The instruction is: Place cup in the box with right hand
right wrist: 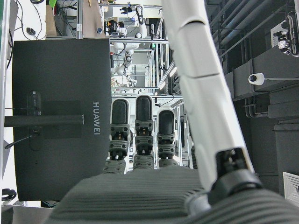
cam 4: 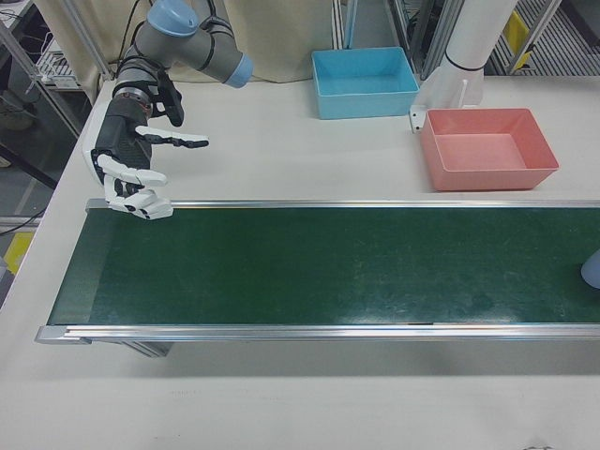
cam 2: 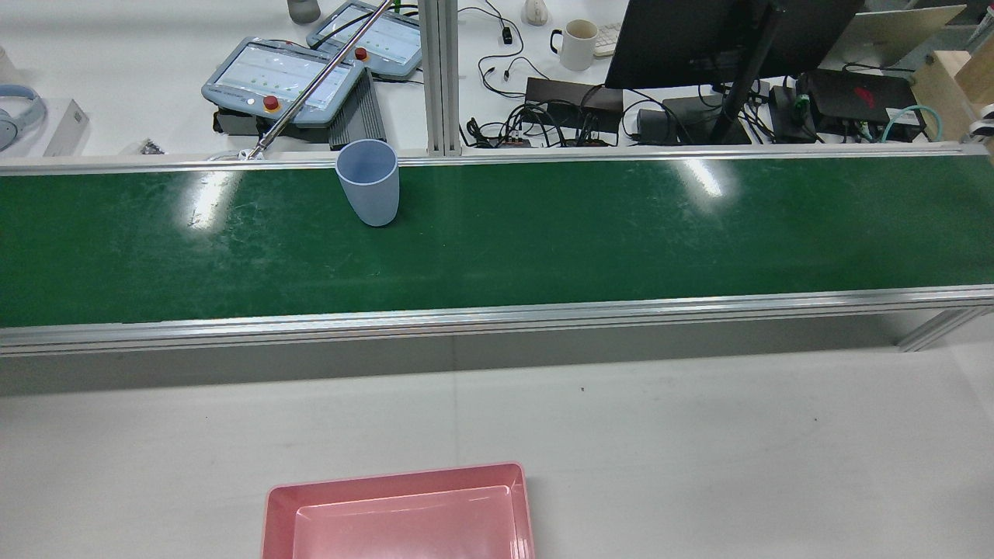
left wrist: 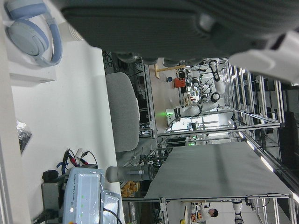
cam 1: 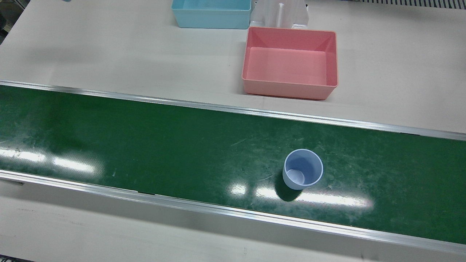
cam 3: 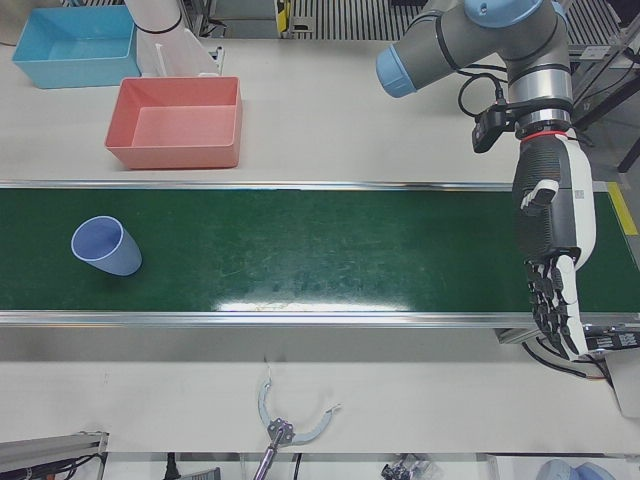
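Fingers (right wrist: 144,135) of the right hand fill the right hand view, extended side by side toward a dark monitor (right wrist: 60,116). Right hand (cam 4: 139,173) hangs at the far end of the belt (cam 4: 319,262), above its inner rail, fingers spread, thumb out sideways, holding nothing. Left hand (cam 3: 553,260) hangs at the opposite belt end, palm vertical, fingers straight, pointing nearly level and slightly apart, empty. Cup (cam 1: 303,169), pale blue, stands upright, mouth up, on the green belt near the outer rail, on the left arm's half, well apart from both hands. Pink box (cam 1: 290,62) sits empty on the table (cam 1: 109,54) across the belt from the cup. Blue box (cam 1: 211,14) sits behind and beside it.
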Available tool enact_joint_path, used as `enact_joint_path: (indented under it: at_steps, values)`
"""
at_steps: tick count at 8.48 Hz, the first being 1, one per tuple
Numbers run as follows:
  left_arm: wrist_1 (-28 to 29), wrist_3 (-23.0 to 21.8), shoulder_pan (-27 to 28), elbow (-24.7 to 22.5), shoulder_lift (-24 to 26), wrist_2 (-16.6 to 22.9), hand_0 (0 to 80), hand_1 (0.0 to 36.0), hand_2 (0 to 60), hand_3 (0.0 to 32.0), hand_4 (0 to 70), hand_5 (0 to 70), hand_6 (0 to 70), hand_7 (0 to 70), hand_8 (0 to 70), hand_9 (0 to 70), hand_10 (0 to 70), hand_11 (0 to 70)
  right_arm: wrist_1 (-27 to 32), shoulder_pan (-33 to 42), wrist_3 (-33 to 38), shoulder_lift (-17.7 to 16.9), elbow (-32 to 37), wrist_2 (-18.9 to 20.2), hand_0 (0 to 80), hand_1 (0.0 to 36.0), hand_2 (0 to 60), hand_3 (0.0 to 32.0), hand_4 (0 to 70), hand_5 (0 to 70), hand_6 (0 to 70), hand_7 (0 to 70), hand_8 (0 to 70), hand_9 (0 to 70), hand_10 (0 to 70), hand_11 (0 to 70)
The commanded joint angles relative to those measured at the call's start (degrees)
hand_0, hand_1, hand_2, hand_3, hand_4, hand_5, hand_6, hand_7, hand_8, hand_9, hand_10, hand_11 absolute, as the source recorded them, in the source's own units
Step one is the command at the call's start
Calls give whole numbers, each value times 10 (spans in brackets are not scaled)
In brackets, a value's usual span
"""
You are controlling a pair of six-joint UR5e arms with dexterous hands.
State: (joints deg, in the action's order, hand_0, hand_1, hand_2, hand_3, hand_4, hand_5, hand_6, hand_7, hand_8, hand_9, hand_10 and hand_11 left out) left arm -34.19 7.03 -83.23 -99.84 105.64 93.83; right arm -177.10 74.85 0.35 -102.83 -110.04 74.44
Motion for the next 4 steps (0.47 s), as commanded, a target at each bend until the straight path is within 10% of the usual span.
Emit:
enact_joint_path:
  at_steps: [1, 4]
  values:
    - [0, 0, 0, 0, 0, -1, 0, 0, 0, 0, 0, 0, 0, 0, 0, 0, 0, 0, 0, -1, 0, 0, 0, 0, 800, 252, 0, 0, 256, 142, 159, 573, 309, 392, 241, 371]
    - [2, 0, 0, 1, 0, -1, 0, 0, 0, 0, 0, 0, 0, 0, 0, 0, 0, 0, -1, -1, 0, 0, 0, 1, 800, 255, 0, 0, 271, 143, 162, 585, 313, 400, 250, 385]
